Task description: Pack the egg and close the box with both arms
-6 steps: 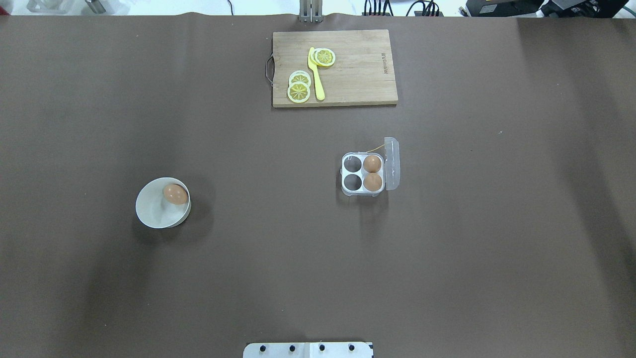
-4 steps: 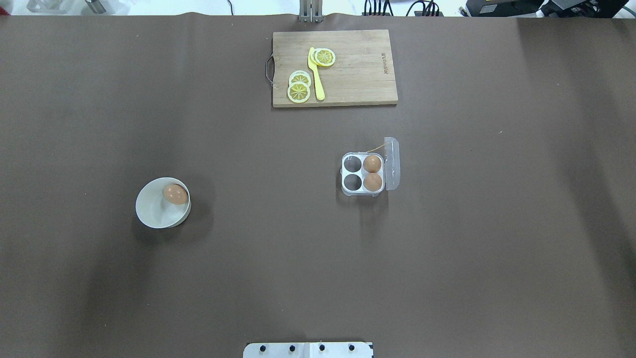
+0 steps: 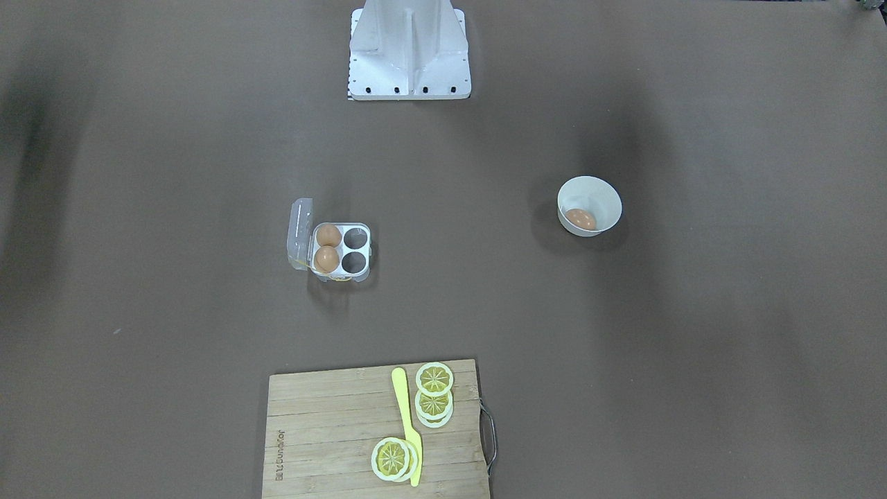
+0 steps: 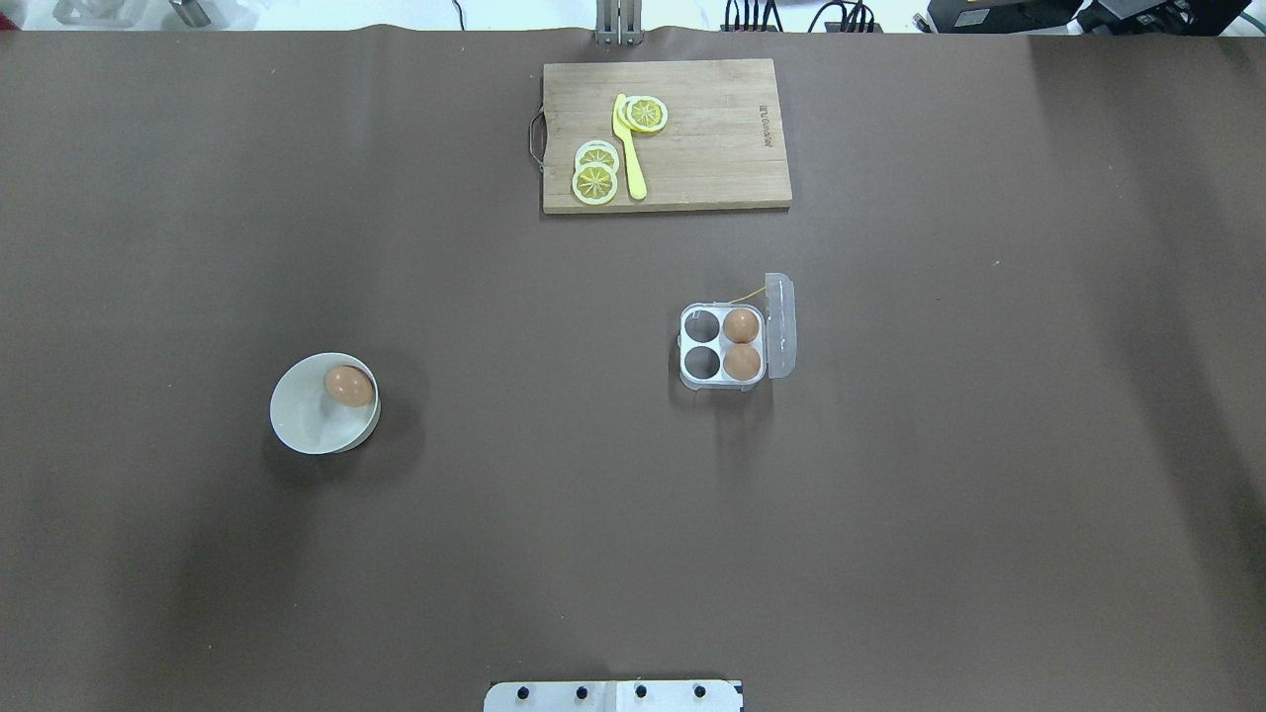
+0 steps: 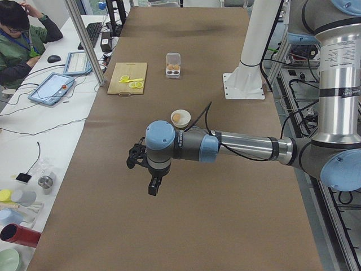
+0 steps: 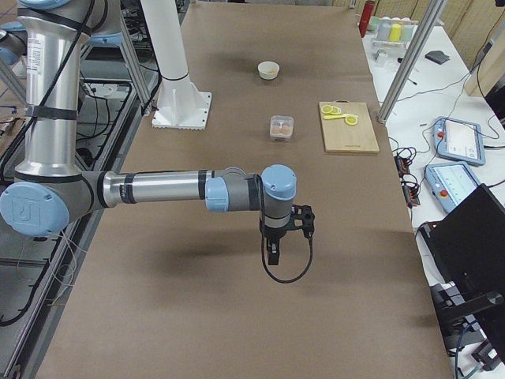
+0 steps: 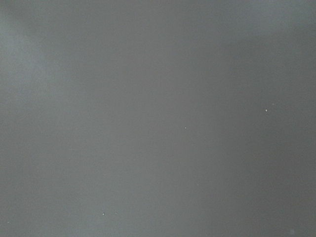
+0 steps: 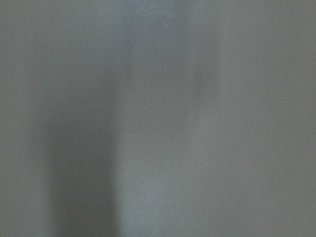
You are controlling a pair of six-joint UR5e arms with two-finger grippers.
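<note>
A tan-brown egg (image 4: 349, 386) lies in a round white bowl (image 4: 302, 425) on the table's left half. It also shows in the front view (image 3: 581, 219). The clear four-cell box (image 4: 722, 381) stands right of centre with its lid (image 4: 780, 326) open on its right side. Two eggs (image 4: 741, 325) fill its right cells and the two left cells are empty. My left gripper (image 5: 153, 183) shows only in the left side view and my right gripper (image 6: 274, 253) only in the right side view. Both hang above bare table, far from the box. I cannot tell whether they are open or shut.
A wooden cutting board (image 4: 712, 148) with lemon slices (image 4: 595, 181) and a yellow knife (image 4: 629, 148) lies at the far edge. The white robot base (image 3: 409, 48) stands at the near edge. An operator (image 5: 20, 39) sits beside the table. Both wrist views show only brown tabletop.
</note>
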